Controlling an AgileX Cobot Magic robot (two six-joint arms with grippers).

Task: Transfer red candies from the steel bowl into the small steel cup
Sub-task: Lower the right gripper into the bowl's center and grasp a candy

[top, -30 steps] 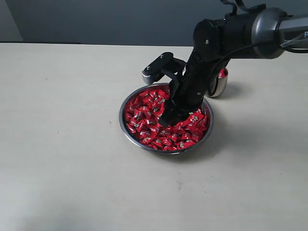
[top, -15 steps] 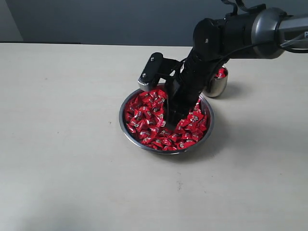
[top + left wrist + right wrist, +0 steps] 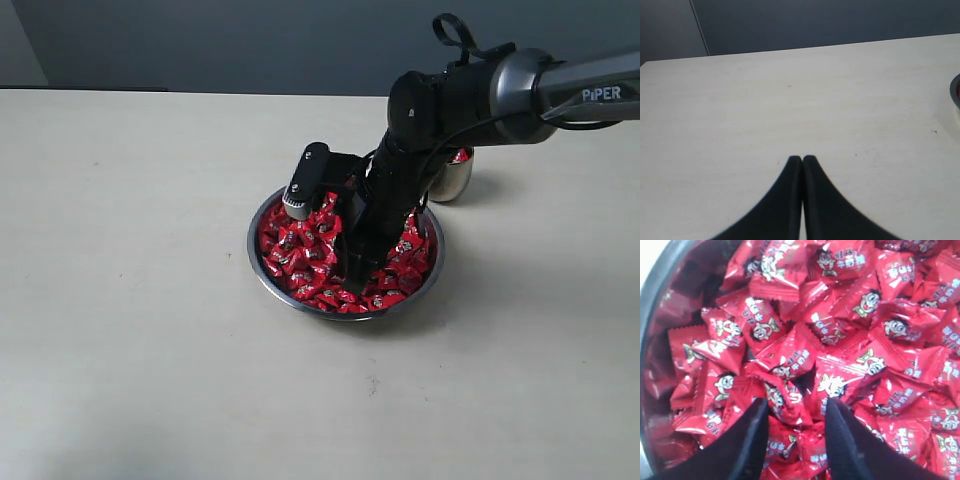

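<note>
The left gripper, its fingers pressed together, hangs over the pale table. At centre, the steel bowl sits heaped with red candies (each wrapper bearing a small cartoon face). The right gripper is dug into the pile, jaws apart, a candy lying between its fingers. Just beyond the bowl's right rim stands the small steel cup, red candies showing at its mouth.

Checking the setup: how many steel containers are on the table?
2. The steel bowl of red candies sits at the centre; the small steel cup stands just beyond its far rim, partly hidden by the right arm.
</note>
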